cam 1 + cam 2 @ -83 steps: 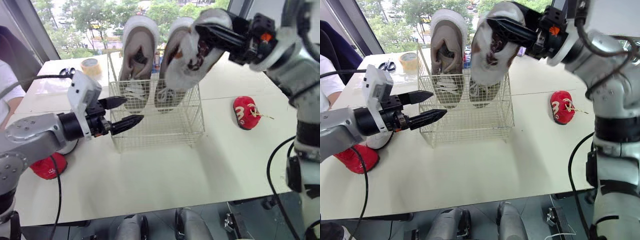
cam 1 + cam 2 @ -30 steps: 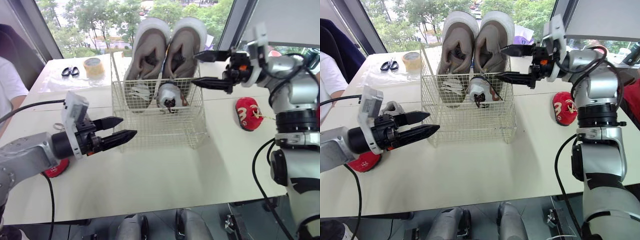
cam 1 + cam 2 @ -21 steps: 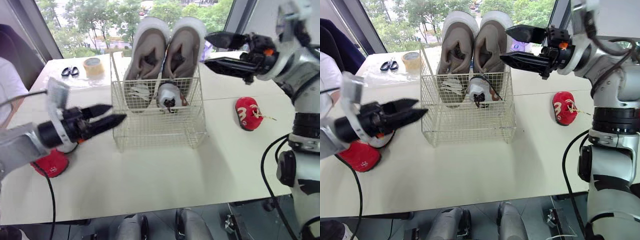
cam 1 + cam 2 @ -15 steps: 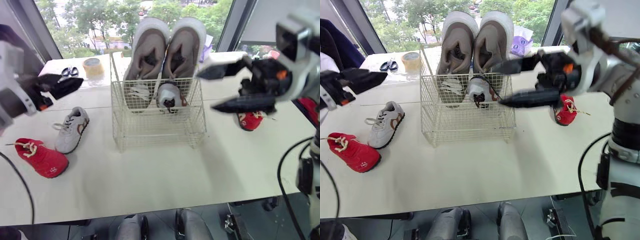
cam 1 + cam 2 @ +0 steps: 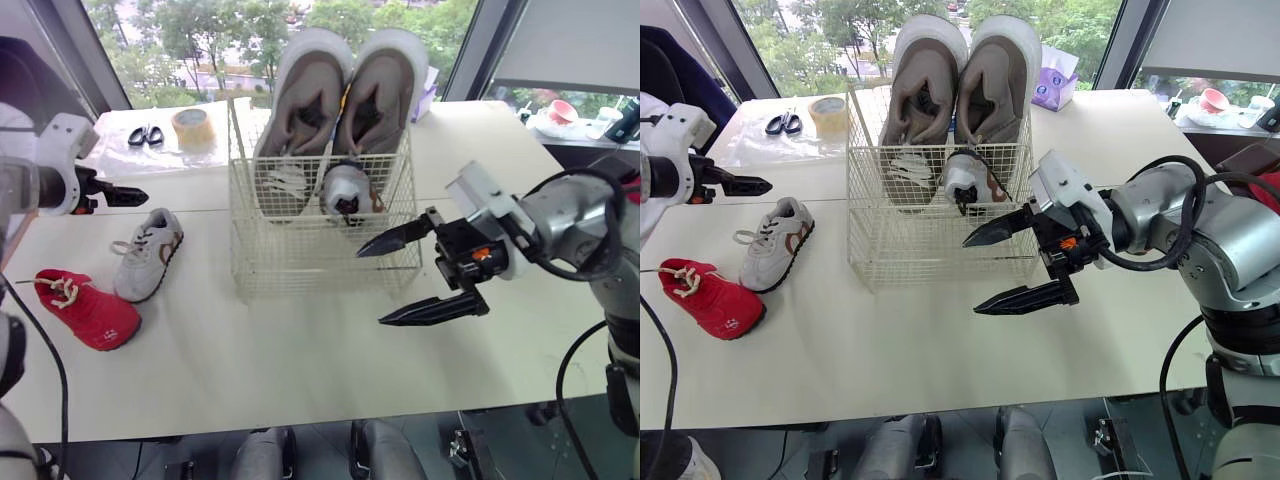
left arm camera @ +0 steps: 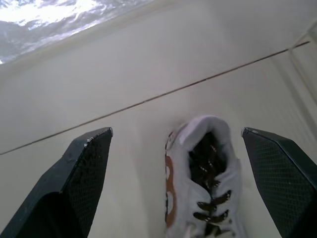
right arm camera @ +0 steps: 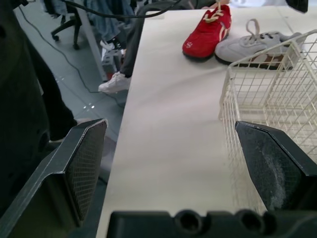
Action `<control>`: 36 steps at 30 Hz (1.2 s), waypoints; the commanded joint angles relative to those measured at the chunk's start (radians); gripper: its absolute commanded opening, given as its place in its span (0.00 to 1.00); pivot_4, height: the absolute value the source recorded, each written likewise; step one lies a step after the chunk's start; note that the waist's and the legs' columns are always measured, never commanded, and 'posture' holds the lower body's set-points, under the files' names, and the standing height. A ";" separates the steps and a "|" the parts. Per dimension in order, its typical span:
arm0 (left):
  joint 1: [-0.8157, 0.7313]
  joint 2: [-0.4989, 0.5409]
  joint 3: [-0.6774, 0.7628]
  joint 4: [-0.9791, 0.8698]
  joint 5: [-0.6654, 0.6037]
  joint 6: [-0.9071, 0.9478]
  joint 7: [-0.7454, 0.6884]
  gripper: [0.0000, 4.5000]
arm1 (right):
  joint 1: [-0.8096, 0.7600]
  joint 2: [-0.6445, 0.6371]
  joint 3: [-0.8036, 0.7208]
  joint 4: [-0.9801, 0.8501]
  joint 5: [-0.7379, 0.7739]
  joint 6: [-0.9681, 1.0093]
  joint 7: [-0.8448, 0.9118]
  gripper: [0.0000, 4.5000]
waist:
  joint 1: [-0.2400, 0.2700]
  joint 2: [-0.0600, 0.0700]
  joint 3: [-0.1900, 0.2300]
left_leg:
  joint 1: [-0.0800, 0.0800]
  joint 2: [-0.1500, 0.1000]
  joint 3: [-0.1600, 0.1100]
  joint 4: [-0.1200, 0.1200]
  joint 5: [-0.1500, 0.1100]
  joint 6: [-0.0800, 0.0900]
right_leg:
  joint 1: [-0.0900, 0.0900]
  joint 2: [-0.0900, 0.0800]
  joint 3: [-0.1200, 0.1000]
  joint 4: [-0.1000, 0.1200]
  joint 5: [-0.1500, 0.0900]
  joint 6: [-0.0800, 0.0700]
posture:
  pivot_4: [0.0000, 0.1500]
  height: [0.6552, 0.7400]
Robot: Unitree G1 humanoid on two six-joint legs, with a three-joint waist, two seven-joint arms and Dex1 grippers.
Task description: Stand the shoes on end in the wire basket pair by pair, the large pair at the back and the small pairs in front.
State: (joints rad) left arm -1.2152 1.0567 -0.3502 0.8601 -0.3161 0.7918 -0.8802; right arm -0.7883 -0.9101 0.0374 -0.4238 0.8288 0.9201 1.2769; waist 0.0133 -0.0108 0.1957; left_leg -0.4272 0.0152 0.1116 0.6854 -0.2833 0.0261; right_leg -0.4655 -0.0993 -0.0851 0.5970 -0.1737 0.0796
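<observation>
The wire basket (image 5: 300,250) stands mid-table. Two large grey shoes (image 5: 305,95) stand on end at its back, and one small white shoe (image 5: 345,190) stands in front of them. On the table to the left lie the other small white shoe (image 5: 145,255) and a red shoe (image 5: 85,310). My left gripper (image 5: 135,195) hovers open at the far left, above the white shoe (image 6: 203,183). In front of the basket's right corner my right gripper (image 5: 371,287) stands open and empty, fingers pointing left.
A tape roll (image 5: 190,125) and scissors (image 5: 147,135) lie at the back left. A purple box (image 5: 1055,75) sits behind the basket, and a pink bowl (image 5: 560,110) is at the far right. A person's sleeve shows at the left edge.
My left gripper has drawn back from the basket to the far left, uncovering the white and red shoes. My right gripper has come down from above the basket to its front right.
</observation>
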 commanded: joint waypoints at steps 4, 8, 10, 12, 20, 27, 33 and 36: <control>-0.095 -0.125 -0.005 0.319 0.205 -0.182 -0.126 0.96 | 0.007 0.029 -0.088 -0.074 0.103 0.049 -0.125 1.00 | -0.001 -0.003 0.001 | 0.000 0.001 0.000 0.000 0.000 0.001 | 0.000 0.000 0.000 0.000 0.000 0.000 | 1.00 1.00; -0.084 -0.201 0.041 0.423 0.255 -0.230 -0.096 0.96 | 0.006 0.034 -0.097 -0.077 0.124 0.057 -0.172 1.00 | -0.001 -0.005 0.000 | 0.000 0.001 -0.001 0.002 -0.001 0.002 | 0.000 -0.001 0.000 0.000 0.000 0.000 | 1.00 1.00; -0.062 -0.221 0.052 0.447 0.289 -0.264 -0.056 0.90 | 0.006 0.031 -0.099 -0.075 0.129 0.056 -0.189 1.00 | -0.002 -0.005 0.000 | 0.000 0.002 -0.003 0.002 -0.002 0.003 | 0.000 -0.003 0.000 0.000 0.000 0.000 | 1.00 1.00; -0.046 -0.235 0.073 0.463 0.311 -0.283 -0.008 0.77 | 0.006 0.029 -0.101 -0.073 0.135 0.056 -0.203 1.00 | -0.007 -0.005 0.000 | 0.001 0.002 -0.003 0.003 -0.002 0.004 | 0.000 -0.004 0.000 0.000 0.000 0.000 | 1.00 1.00; -0.044 -0.248 0.153 0.472 0.355 -0.296 0.002 0.01 | 0.019 0.012 -0.107 -0.067 0.143 0.053 -0.216 1.00 | -0.006 -0.005 0.000 | 0.000 0.002 -0.003 0.010 -0.007 0.013 | 0.002 -0.004 0.000 0.002 0.000 0.001 | 1.00 1.00; -0.208 -0.186 0.381 0.434 0.230 -0.221 0.098 0.01 | 0.024 -0.009 -0.106 -0.034 0.114 0.040 -0.201 1.00 | -0.002 -0.011 0.001 | -0.001 0.002 -0.004 0.014 -0.009 0.015 | 0.003 -0.005 0.000 0.002 0.002 0.003 | 1.00 1.00; -0.382 -0.138 0.613 0.237 0.064 -0.089 0.192 0.01 | 0.004 0.000 -0.115 0.021 0.108 0.039 -0.222 1.00 | -0.003 -0.012 0.001 | -0.004 0.001 -0.005 0.015 -0.007 0.013 | 0.004 -0.005 -0.002 0.001 0.004 0.006 | 1.00 1.00; -0.279 -0.229 0.825 -0.275 -0.114 0.008 0.344 0.01 | -0.001 0.001 -0.147 0.056 0.125 0.063 -0.258 1.00 | -0.004 -0.012 0.001 | -0.004 0.001 -0.004 0.015 -0.008 0.013 | 0.004 -0.007 -0.001 0.001 0.004 0.007 | 1.00 1.00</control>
State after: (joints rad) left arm -1.5183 0.8640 0.3496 0.8703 -0.3053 0.7461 -0.6241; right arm -0.7641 -0.9078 -0.0585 -0.3777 0.9369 0.9782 1.0409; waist 0.0090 -0.0224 0.1968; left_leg -0.4310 0.0160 0.1068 0.7003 -0.2907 0.0388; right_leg -0.4613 -0.1064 -0.0862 0.5980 -0.1700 0.0870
